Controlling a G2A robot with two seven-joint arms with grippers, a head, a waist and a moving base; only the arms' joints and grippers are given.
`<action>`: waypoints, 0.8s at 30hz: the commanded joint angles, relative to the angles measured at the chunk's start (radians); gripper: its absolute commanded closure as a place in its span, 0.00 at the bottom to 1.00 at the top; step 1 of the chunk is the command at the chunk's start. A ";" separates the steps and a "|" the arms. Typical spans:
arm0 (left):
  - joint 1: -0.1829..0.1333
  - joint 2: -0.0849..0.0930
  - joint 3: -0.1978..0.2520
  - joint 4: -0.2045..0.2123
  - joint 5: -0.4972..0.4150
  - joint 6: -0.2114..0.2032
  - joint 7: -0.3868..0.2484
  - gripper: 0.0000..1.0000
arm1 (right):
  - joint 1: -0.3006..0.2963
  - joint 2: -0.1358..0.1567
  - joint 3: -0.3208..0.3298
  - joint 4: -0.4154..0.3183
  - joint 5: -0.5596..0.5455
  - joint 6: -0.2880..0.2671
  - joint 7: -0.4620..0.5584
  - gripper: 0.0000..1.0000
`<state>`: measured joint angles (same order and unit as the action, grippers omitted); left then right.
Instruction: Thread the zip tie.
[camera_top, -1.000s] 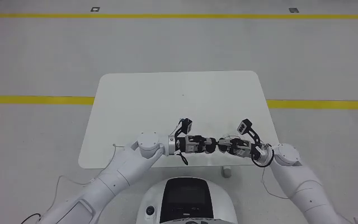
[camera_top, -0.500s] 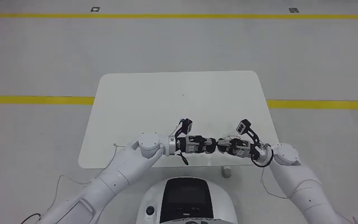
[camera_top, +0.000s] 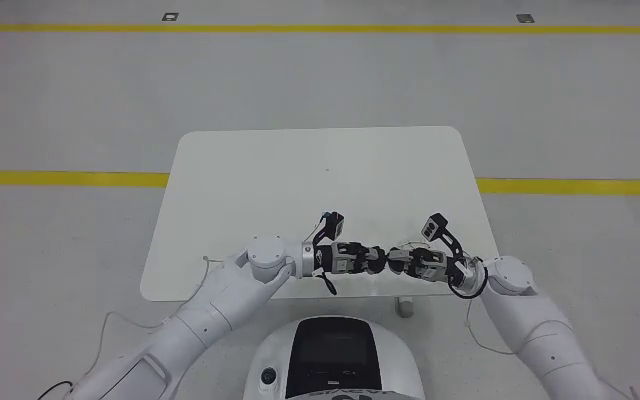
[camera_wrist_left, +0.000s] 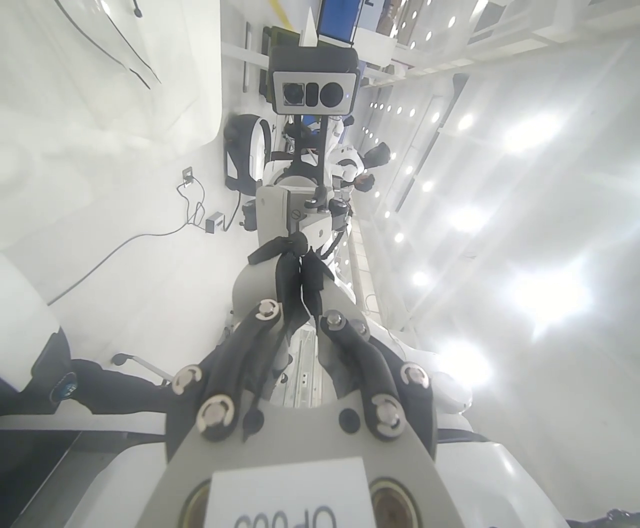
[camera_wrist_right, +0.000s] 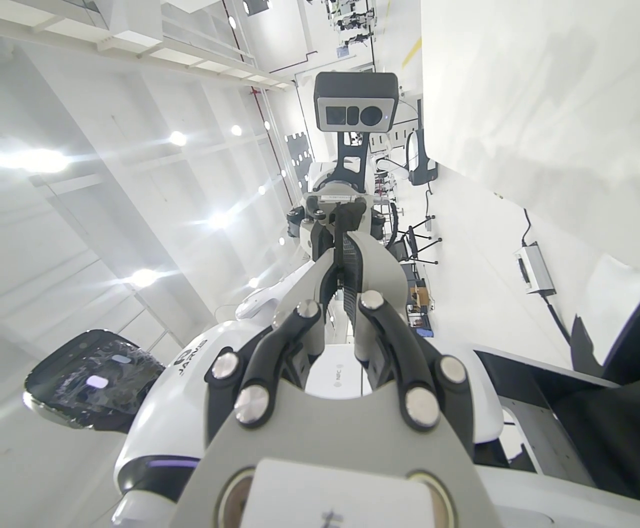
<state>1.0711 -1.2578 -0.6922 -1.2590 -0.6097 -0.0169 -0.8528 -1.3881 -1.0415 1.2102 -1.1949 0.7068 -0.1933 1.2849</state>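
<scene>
My two grippers meet tip to tip above the near edge of the white table (camera_top: 300, 170). The left gripper (camera_top: 374, 259) and the right gripper (camera_top: 393, 257) face each other, both shut. A thin black strip, the zip tie (camera_wrist_right: 342, 250), runs between the right gripper's (camera_wrist_right: 343, 235) fingers and on toward the other arm. In the left wrist view, the left gripper's (camera_wrist_left: 300, 265) black fingers (camera_wrist_left: 287, 290) are pressed together on the same dark strip. The zip tie's head and tail are hidden among the fingertips.
The tabletop lies beyond the grippers, with its front edge right under them. A black cable loop (camera_top: 326, 283) hangs below the left wrist. Each wrist camera (camera_top: 333, 219) sticks up above its arm.
Almost nothing differs. The right gripper has crept a touch toward the left one, and both stay shut at the same spot.
</scene>
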 joint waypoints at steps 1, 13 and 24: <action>0.000 0.000 0.000 -0.002 0.001 0.001 0.000 0.95 | 0.000 0.000 0.000 -0.001 0.000 0.000 0.001 1.00; -0.001 0.001 0.001 -0.007 0.004 0.010 0.000 0.96 | 0.001 0.000 0.005 -0.006 0.000 0.003 0.002 1.00; -0.002 0.002 0.001 -0.006 0.003 0.010 -0.006 1.00 | 0.000 0.001 0.007 -0.012 -0.004 0.015 -0.005 0.80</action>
<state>1.0685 -1.2556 -0.6904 -1.2658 -0.6061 -0.0049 -0.8575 -1.3873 -1.0408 1.2169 -1.2078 0.7005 -0.1793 1.2817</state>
